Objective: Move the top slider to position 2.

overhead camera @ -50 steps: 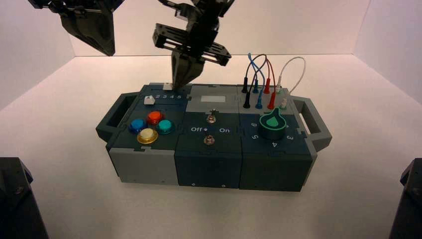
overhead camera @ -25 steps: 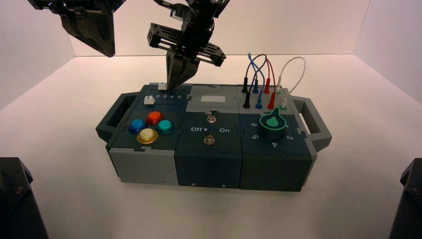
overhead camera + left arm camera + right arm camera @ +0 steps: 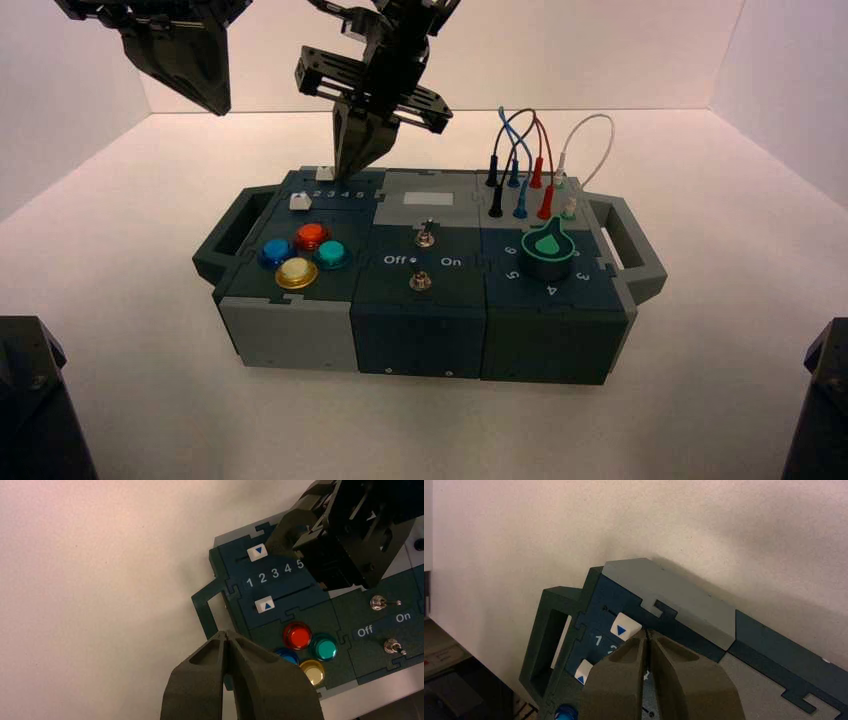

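The top slider (image 3: 625, 628), a small white knob with a blue arrow, sits on the back track of the box's left panel, its arrow about in line with the printed 2 (image 3: 263, 578). It also shows as a white knob (image 3: 324, 172) from above. My right gripper (image 3: 646, 632) is shut, its tips right against the side of the knob away from the handle, low over the panel (image 3: 345, 168). The second slider's knob (image 3: 264, 605) sits on the nearer track, near 1. My left gripper (image 3: 226, 634) is shut and hangs high off the box's left (image 3: 205, 95).
The box (image 3: 300, 335) has a handle (image 3: 222, 240) at each end. Red, teal, yellow and blue buttons (image 3: 310, 236) lie in front of the sliders. Two toggle switches (image 3: 424, 237), a green dial (image 3: 549, 252) and plugged wires (image 3: 520, 150) fill the middle and right.
My right gripper has moved left along the back track, and the top slider's knob has slid left with it, from near 3 to about 2. The left arm stayed put.
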Controlling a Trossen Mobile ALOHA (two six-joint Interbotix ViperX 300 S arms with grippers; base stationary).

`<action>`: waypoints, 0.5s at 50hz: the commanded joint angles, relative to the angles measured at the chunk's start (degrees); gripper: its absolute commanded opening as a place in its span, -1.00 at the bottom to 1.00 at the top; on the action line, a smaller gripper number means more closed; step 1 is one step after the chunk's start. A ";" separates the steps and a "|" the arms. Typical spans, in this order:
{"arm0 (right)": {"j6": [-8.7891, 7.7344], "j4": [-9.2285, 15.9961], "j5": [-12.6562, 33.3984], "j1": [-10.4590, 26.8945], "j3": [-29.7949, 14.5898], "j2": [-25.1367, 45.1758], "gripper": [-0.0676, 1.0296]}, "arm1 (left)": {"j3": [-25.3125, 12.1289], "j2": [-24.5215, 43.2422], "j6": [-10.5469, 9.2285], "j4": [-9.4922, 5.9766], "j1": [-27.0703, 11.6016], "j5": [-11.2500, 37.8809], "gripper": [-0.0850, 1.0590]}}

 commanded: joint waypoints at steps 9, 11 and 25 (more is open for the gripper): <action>0.00 0.70 -0.18 0.70 -1.23 -0.70 -0.92 | -0.62 0.26 0.09 -0.18 -0.35 0.09 -0.91; 0.00 0.70 -0.18 0.70 -1.23 -0.62 -0.92 | -0.62 0.26 0.00 -0.18 -0.35 0.09 -0.91; -0.09 0.70 -0.18 0.70 -0.26 -0.88 -0.92 | -0.44 0.35 0.09 -0.09 -0.35 0.09 -0.91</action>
